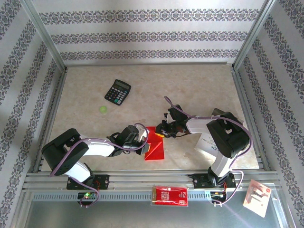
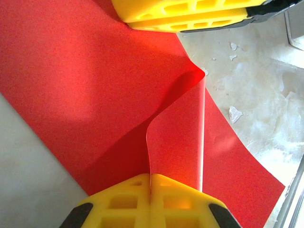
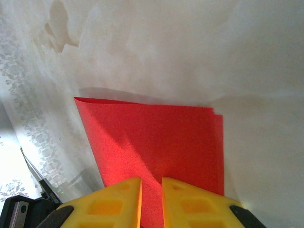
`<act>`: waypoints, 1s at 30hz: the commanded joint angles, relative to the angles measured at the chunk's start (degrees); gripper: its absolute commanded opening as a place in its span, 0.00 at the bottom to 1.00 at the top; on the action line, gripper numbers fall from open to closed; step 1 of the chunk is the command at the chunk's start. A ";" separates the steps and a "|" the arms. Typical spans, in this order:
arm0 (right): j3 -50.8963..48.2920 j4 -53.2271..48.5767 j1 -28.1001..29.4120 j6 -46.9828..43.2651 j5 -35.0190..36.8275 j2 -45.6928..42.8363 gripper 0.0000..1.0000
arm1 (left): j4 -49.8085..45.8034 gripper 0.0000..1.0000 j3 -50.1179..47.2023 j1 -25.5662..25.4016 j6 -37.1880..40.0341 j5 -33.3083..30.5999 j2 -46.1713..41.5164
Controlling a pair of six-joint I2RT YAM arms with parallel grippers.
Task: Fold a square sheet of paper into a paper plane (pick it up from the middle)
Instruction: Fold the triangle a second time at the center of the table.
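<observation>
Table point(image 1: 190, 85): pale, marbled top with patterned walls around it.
Black calculator point(image 1: 117, 91): far left, with a green dot point(image 1: 103, 109) near it on the side towards the arms.
Red sheet of paper point(image 1: 156, 151): partly folded, near the front edge. The left gripper point(image 1: 142, 141) is at its left side and the right gripper point(image 1: 164, 129) at its far corner.
Red-and-white packet point(image 1: 170, 195): on the front metal rail.
White printed sheet point(image 1: 204, 144): beneath the right arm.

- I cannot read any word or number from here.
- The calculator point(image 1: 117, 91) has marks on its keys, but they are too tiny.
- The red-and-white packet point(image 1: 170, 195), the booklet point(image 1: 205, 144) and the white card point(image 1: 257, 197) have print, but it is all blurry.
</observation>
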 commanded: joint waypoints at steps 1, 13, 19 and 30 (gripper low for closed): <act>0.20 -1.99 0.60 -0.78 0.21 1.10 0.20 | 0.93 0.02 -1.28 0.51 -1.92 1.27 -0.21; -0.42 -1.30 1.06 -0.15 0.69 1.46 0.19 | 1.35 0.04 -0.78 -0.24 -4.12 1.98 -2.20; -0.51 -1.11 1.23 -0.06 0.69 1.58 0.19 | 0.21 0.03 -0.67 -0.28 -3.15 0.67 -0.76; -0.48 -1.12 1.23 -0.04 0.80 1.69 0.19 | -0.53 0.01 -1.03 -0.28 -3.09 -0.38 -0.20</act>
